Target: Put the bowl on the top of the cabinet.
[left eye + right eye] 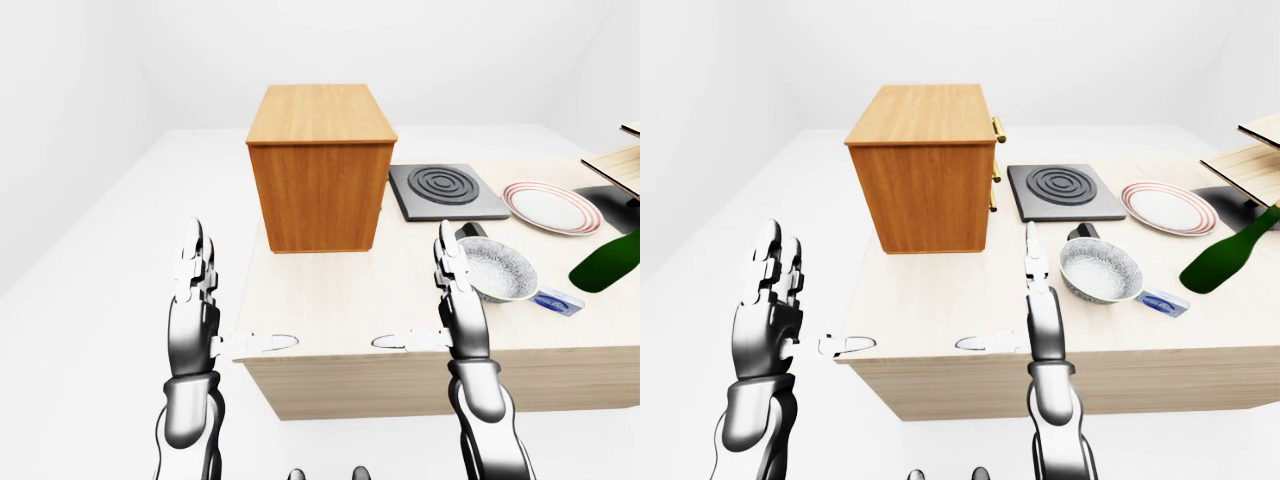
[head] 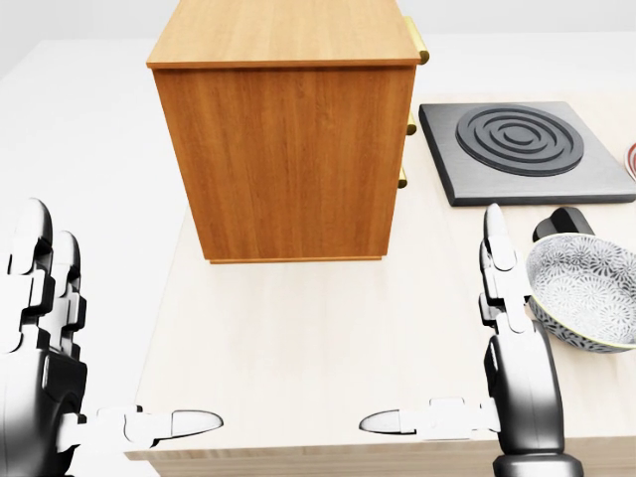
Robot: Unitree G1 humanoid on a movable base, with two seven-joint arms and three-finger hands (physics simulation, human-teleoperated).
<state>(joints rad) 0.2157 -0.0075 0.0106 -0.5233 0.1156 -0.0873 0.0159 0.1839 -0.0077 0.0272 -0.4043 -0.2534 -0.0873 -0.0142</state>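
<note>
Nearest the camera, the left hand (image 2: 45, 338) is standing upright past the bench's (image 2: 298, 348) left near corner, fingers straight up and thumb stretched sideways over the near edge, holding nothing. The right hand (image 2: 512, 338) is posing the same way over the near edge toward the right, fingers spread straight and empty, its thumb pointing left along the edge. Its fingertips are standing just beside the bowl's left rim in the head view without closing on it.

The bowl (image 2: 584, 290) is sitting on the bench near the right part of the near edge, white with a grey flowery pattern inside, upright. A small black object (image 2: 561, 222) is lying just beyond it, partly hidden by the rim. In the eye views a small blue and white packet (image 1: 1164, 303) is lying beside the bowl toward the bench's right edge; any print on it is too small to read. A dark green bottle (image 1: 1225, 255) is leaning in from the right.

Farther along, the wooden cabinet (image 2: 288, 129) is standing at the bench's far left corner, brass handles (image 1: 994, 160) on its right face, its top bare. To its right a grey hotplate (image 2: 522, 149) with dark concentric rings is lying flat, and beyond that, toward the far right, a white plate (image 1: 1168, 207) with red rim lines is resting.
</note>
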